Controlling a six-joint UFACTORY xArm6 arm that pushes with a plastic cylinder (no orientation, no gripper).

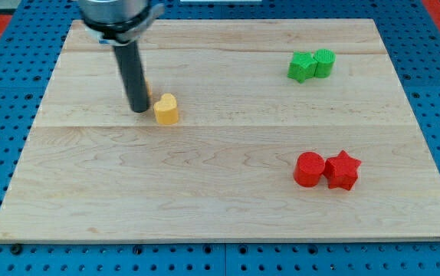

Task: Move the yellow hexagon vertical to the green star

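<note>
A yellow block (166,109), heart-like in outline, lies left of the board's middle. My tip (139,110) stands just to its left, a small gap away; a sliver of something orange shows behind the rod. A green star (302,67) lies at the view's upper right, touching a green cylinder (323,63) on its right. No clear yellow hexagon shows; it may be hidden behind the rod.
A red cylinder (309,169) and a red star (342,170) lie touching at the view's lower right. The wooden board (220,207) rests on a blue pegboard surface.
</note>
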